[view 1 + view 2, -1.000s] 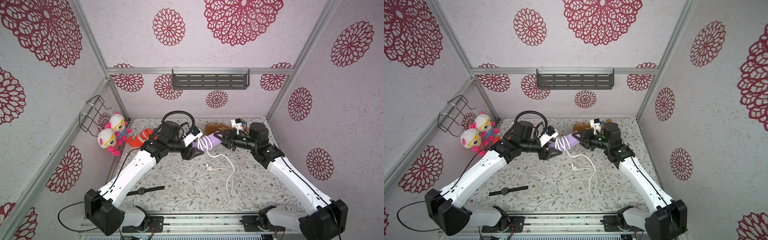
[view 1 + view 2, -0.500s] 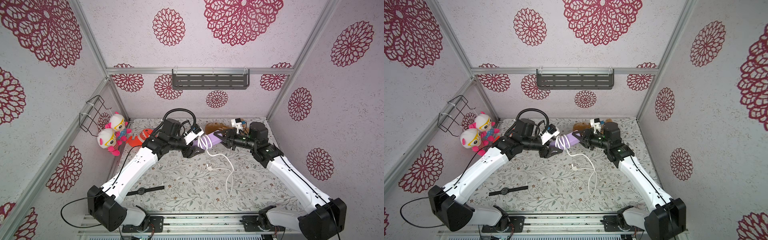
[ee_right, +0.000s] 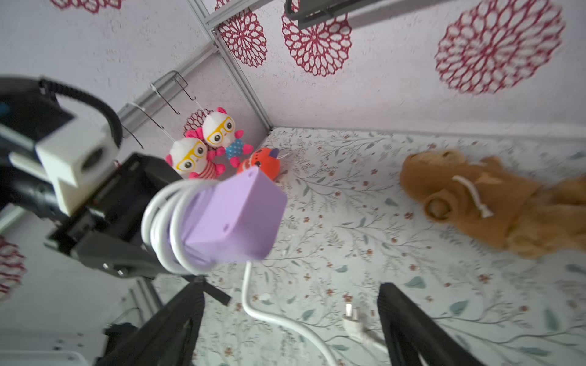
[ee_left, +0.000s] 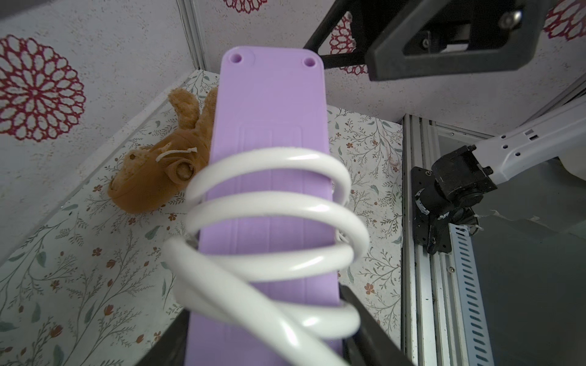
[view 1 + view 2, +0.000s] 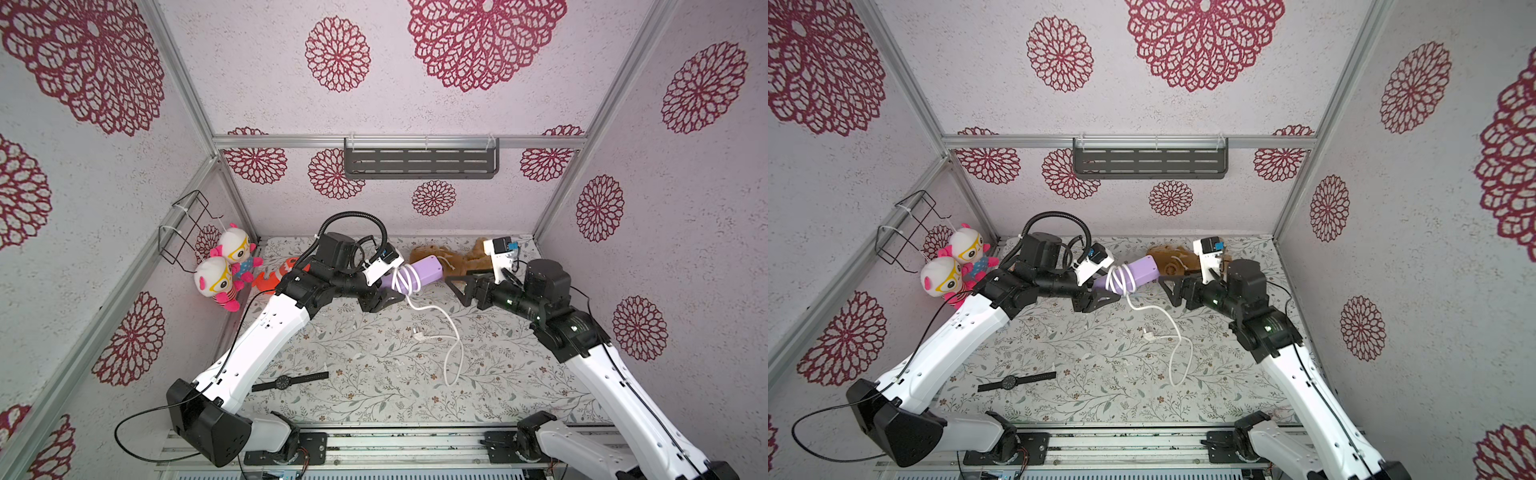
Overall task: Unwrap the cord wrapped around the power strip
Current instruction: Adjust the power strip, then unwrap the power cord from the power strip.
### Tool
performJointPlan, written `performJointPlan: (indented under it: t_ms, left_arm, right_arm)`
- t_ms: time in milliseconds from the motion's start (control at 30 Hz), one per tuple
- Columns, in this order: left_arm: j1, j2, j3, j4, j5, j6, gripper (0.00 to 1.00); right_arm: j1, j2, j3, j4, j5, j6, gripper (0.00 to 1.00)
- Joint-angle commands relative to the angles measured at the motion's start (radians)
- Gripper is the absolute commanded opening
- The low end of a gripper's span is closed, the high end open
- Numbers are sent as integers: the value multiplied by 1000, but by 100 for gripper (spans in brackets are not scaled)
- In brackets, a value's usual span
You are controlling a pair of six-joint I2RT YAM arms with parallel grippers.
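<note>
A booth with pale walls printed in dark red flower medallions encloses a tabletop (image 5: 374, 399) covered in a grey-green leaf pattern. A dark slotted shelf (image 5: 419, 164) hangs on the back wall and a wire basket (image 5: 187, 228) on the side wall. In both top views two white and black robot arms reach in from the near edge and meet near the back of the table. The left gripper (image 5: 387, 289) is clamped on one end of the lavender power strip (image 5: 424, 272) and holds it off the table, tilted, with its free end pointing toward the other arm. The white cord (image 5: 1120, 279) is looped several times around the strip close to the gripped end. From there it drops to the tabletop, curves toward the near edge, doubles back and ends in a small white plug (image 5: 420, 336) lying flat on the table. The right gripper (image 5: 455, 289) hovers just beyond the strip's free end without touching it. The right wrist view shows its black fingers (image 3: 399, 317) spread wide with nothing between them. A brown plush toy (image 3: 494, 202) lies on the table behind the strip. Two white and pink dolls (image 5: 224, 274) and an orange plush (image 5: 270, 278) sit in the back corner on the left arm's side. A black wristwatch (image 5: 286, 380) lies flat near the front.
</note>
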Motion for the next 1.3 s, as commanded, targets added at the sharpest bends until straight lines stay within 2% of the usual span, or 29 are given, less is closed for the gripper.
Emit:
performJointPlan:
  t_ms: [0, 67, 133, 300, 400, 600, 700, 867, 1067, 1267]
  left_arm:
    - [15, -44, 55, 53, 36, -7, 0]
    - [20, -46, 70, 59, 52, -17, 0]
    - [23, -41, 93, 56, 65, -22, 0]
    - [24, -28, 142, 36, 76, -34, 0]
    - [25, -32, 140, 45, 79, -38, 0]
    - [25, -39, 152, 31, 97, -52, 0]
    - [25, -45, 150, -4, 99, -47, 0]
    - [24, -70, 117, -54, 156, -58, 0]
    - [15, -47, 104, -207, 234, -20, 0]
    - [17, -20, 78, -261, 62, -11, 0]
  right_arm:
    - [19, -71, -132, -30, 90, -392, 86]
    - [33, -101, -218, 79, 114, -476, 85]
    - [36, -87, -265, 200, 99, -495, 84]
    - [67, 37, -277, 292, -65, -380, 80]
    - [84, 109, -312, 330, -49, -349, 73]
    - [79, 159, -329, 548, 70, -175, 36]
    - [60, 169, -321, 634, 117, -114, 1]
    - [10, 209, -263, 711, 148, -26, 0]
    - [-56, 347, -66, 716, 127, 98, 0]
    - [-71, 341, 84, 661, 94, 71, 0]
